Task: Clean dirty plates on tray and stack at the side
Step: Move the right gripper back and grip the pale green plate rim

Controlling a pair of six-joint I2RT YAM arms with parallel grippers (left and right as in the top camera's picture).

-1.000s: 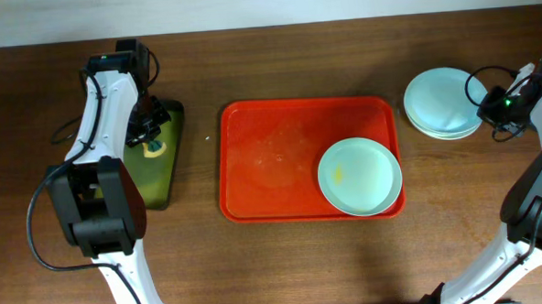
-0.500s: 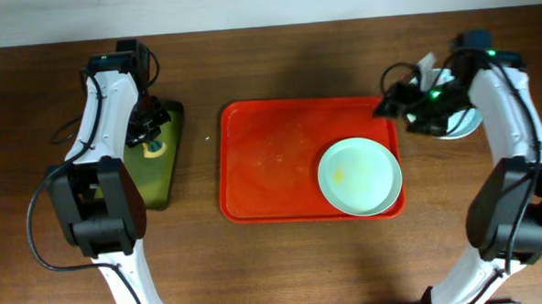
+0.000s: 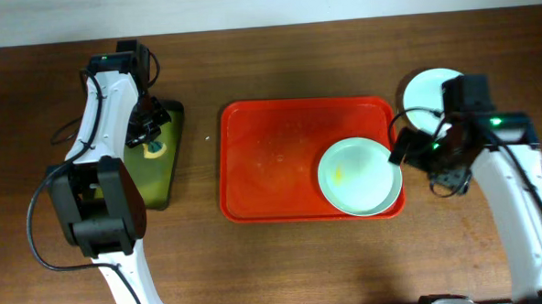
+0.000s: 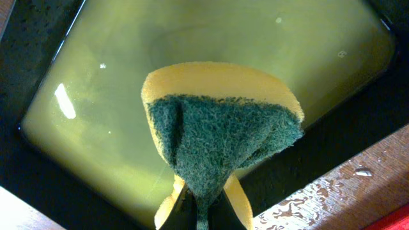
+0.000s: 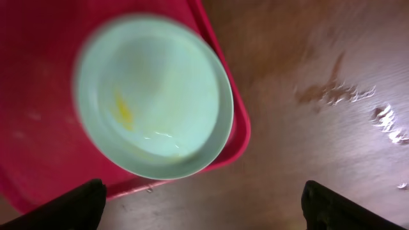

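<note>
Two visible plates [image 3: 360, 176] [image 3: 424, 88], two trays [image 3: 271, 152] [image 3: 163, 189], one sponge [image 4: 223, 121]

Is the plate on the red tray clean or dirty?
Dirty. The mint plate on the red tray shows a yellow smear inside.

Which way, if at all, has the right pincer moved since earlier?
Yes. The right pincer came from beyond the stacked plates to the right rim of the red tray.

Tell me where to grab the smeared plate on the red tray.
Pinch the plate by its right rim, coming from the right with the right end effector: it is shallow, and that rim lies at the tray's right edge, likely exposed.
</note>
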